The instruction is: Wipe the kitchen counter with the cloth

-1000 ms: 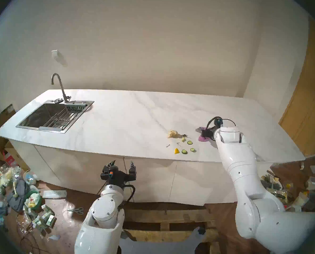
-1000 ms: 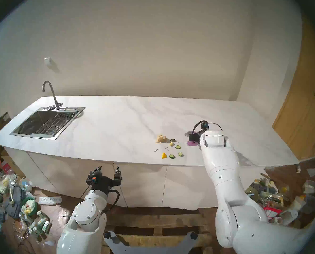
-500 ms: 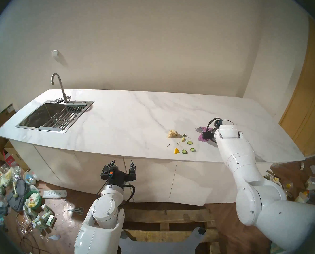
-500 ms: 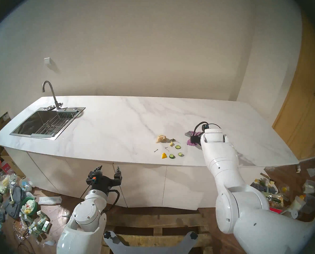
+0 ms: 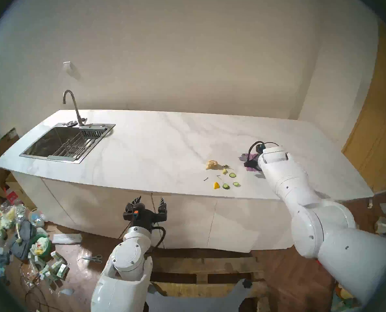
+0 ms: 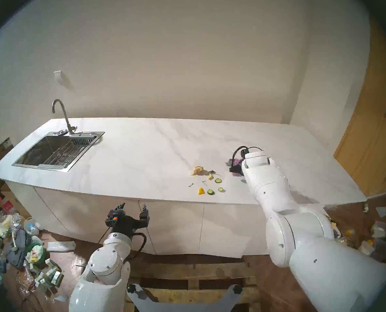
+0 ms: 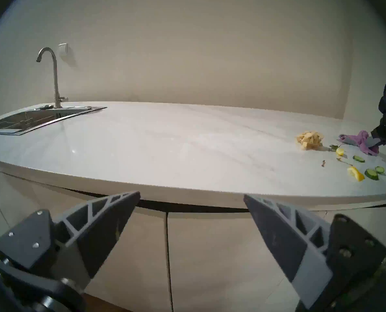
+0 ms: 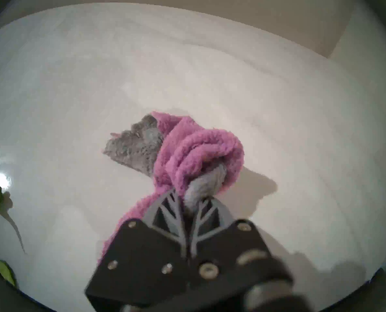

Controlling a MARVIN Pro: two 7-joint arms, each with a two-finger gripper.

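Oddly, the head views hide the grip itself: the right arm's white wrist covers the right gripper (image 5: 252, 163), and only scraps of the purple cloth (image 5: 251, 157) peek out beside it on the kitchen counter (image 5: 153, 147). The right wrist camera settles it, showing both fingers pinched together on a grey fold of the cloth (image 8: 201, 160), whose pink-purple loops bulge above the fingertips while the grey-blue corner lies flat on the marble. The left wrist view gives a low side look along the slab, with the cloth (image 7: 363, 141) bunched at the far right against the dark gripper body.

The left gripper (image 7: 192, 196) hangs just in front of the counter's edge, slightly above the level of its top, its two fingers spread wide with nothing between them.

Counting the litter left of the cloth: one beige wad of paper (image 5: 212, 164), three cucumber slices (image 5: 232, 175), one yellow wedge (image 5: 216, 185), one small pale yellow piece (image 7: 340, 151) by a green sprig (image 7: 333, 147), and what look like two small dark screws (image 5: 206, 179), though they are too tiny to be sure. One sink (image 5: 66, 142) and one faucet (image 5: 71, 106) sit at the far left end
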